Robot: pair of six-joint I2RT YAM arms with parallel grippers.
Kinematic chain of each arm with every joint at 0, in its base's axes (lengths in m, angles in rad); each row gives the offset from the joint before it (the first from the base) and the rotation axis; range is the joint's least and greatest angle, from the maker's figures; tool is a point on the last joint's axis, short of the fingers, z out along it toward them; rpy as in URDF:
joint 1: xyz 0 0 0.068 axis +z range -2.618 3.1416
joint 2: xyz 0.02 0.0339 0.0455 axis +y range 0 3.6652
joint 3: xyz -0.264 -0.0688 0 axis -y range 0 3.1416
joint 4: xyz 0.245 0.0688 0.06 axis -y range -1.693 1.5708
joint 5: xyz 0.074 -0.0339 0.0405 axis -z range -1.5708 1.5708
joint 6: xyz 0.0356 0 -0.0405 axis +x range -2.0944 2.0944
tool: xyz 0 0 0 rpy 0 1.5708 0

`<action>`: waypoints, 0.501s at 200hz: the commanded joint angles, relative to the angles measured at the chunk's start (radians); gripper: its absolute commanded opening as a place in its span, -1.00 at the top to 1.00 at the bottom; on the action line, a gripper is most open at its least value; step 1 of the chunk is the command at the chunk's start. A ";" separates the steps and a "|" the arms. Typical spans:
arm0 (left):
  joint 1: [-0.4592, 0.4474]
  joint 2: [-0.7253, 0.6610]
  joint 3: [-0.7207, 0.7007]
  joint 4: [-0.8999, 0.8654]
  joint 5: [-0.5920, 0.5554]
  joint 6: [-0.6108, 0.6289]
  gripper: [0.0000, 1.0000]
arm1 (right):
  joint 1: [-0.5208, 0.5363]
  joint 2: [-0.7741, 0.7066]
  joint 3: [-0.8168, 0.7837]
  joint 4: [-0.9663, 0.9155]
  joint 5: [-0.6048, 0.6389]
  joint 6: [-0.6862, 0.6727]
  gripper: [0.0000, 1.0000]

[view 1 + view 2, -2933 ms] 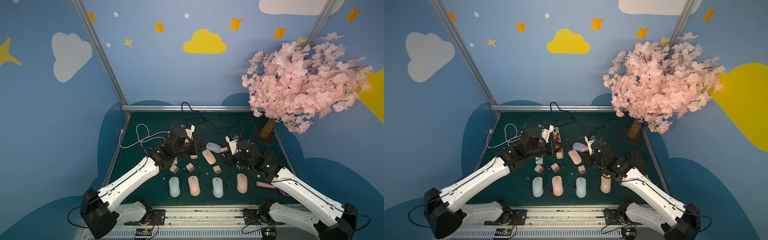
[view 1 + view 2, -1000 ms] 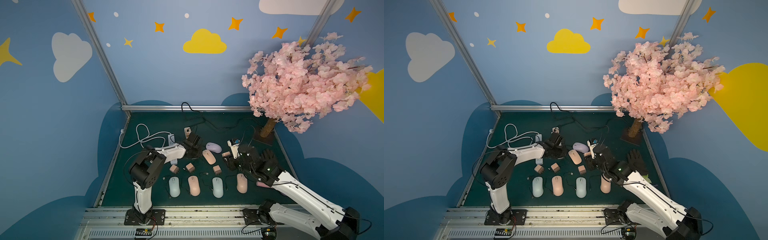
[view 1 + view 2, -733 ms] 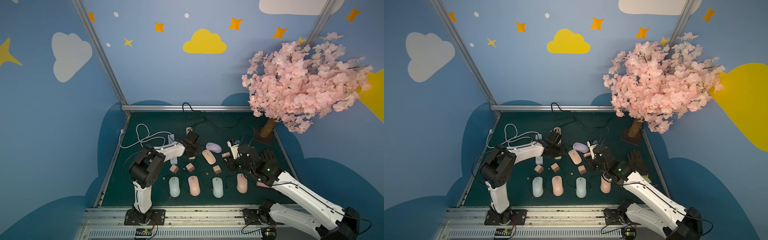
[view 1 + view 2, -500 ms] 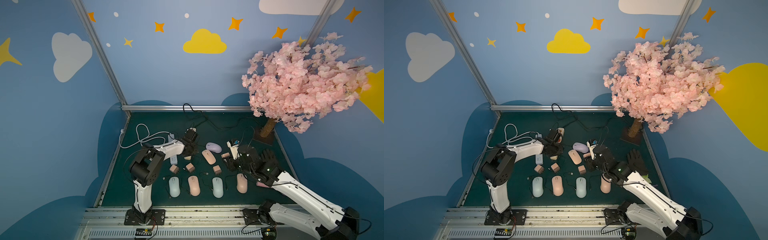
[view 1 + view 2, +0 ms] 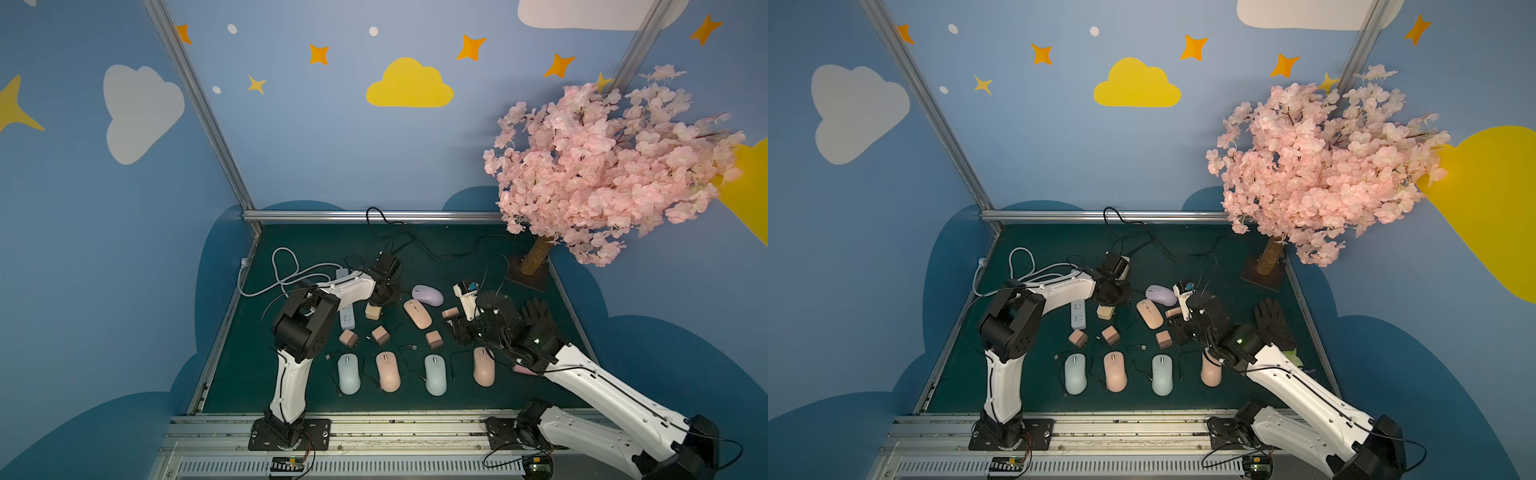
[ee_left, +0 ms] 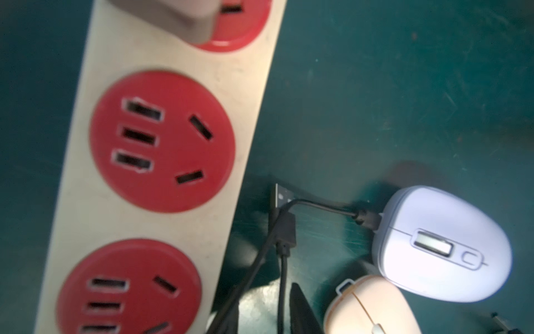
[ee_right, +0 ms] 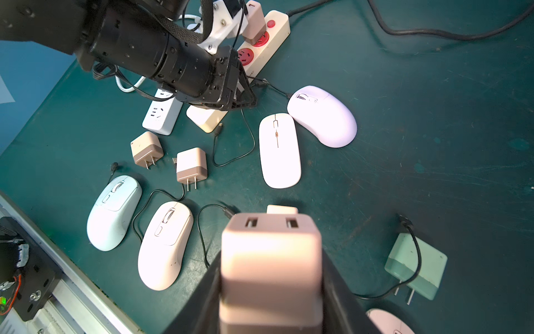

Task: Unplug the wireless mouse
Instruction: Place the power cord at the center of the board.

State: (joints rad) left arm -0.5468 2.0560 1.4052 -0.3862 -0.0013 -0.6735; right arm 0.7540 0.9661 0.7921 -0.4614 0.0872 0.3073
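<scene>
Beside beige power strip (image 6: 138, 225): lilac mouse (image 6: 442, 248), black cable (image 6: 318, 206) plugged into front.

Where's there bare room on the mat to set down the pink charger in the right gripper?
Widest bare mat: between the purple mouse, black cable and green charger. A narrow strip runs along the back rail. Crowded from the white power strip to the front mice.

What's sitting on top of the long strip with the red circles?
A pinkish charger block is plugged into the end socket of the strip. The left arm covers the strip's middle, hiding that part.
</scene>
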 commanded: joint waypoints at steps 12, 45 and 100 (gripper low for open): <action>0.021 -0.026 -0.011 -0.065 -0.004 0.006 0.10 | -0.004 -0.004 -0.007 -0.014 0.019 0.013 1.00; 0.012 -0.136 -0.070 -0.039 0.036 0.008 -0.13 | -0.006 0.047 0.011 -0.054 0.020 0.037 1.00; -0.018 -0.339 -0.182 0.007 0.090 0.006 -0.43 | -0.044 0.206 0.092 -0.148 -0.025 0.032 1.00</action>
State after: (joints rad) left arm -0.5537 1.7893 1.2579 -0.3882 0.0582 -0.6765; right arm 0.7330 1.1194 0.8177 -0.5526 0.0860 0.3374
